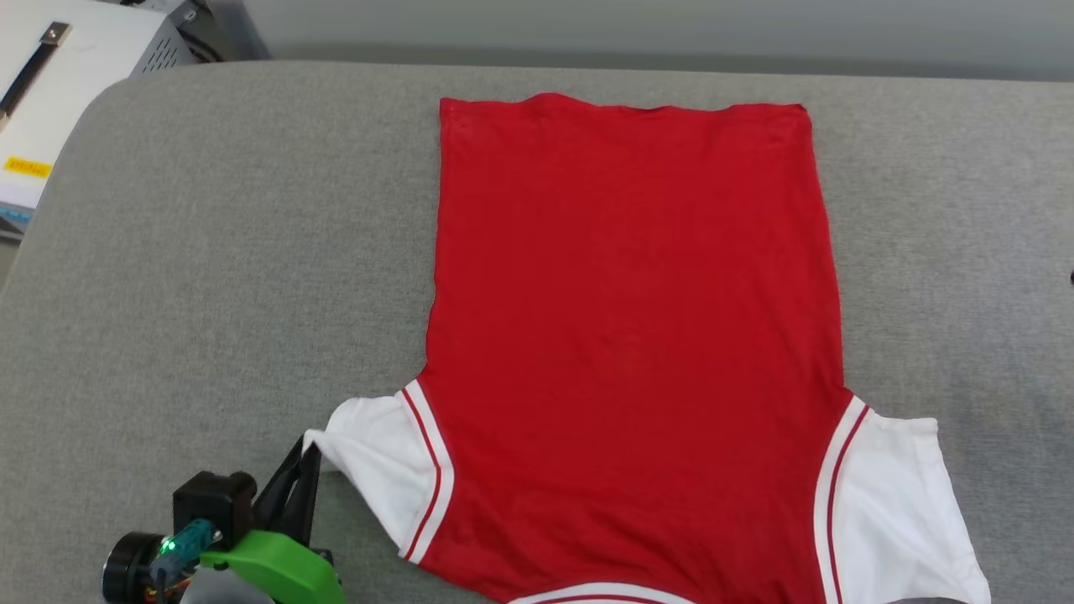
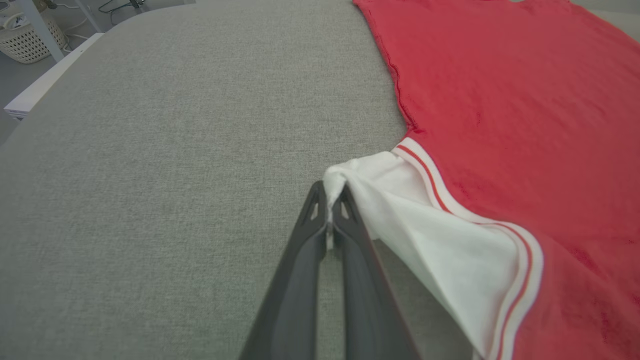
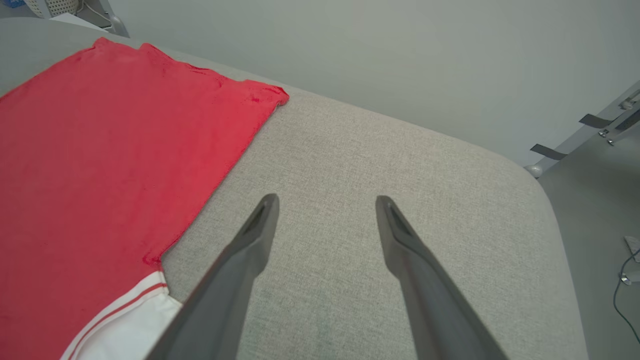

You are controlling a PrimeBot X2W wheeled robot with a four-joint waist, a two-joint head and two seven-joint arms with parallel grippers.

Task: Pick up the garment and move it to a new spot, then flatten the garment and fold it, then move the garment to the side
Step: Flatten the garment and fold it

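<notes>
The garment (image 1: 633, 335) lies spread flat on the grey padded table (image 1: 210, 252), plain red side up, hem at the far end, its white sleeves with red-striped trim towards me. My left gripper (image 1: 309, 443) is shut on the tip of the left white sleeve (image 1: 377, 457); in the left wrist view the garment (image 2: 510, 110) has its sleeve cloth pinched between the fingertips of the left gripper (image 2: 330, 195). My right gripper (image 3: 325, 207) stands open above bare table, just right of the garment (image 3: 110, 150), with nothing between its fingers. The right white sleeve (image 1: 898, 503) lies flat.
A white cabinet (image 1: 59, 92) stands beyond the table's far left corner. A woven basket (image 2: 30, 37) sits on the floor to the left. The table's rounded right corner (image 3: 530, 200) drops off to grey floor with cables.
</notes>
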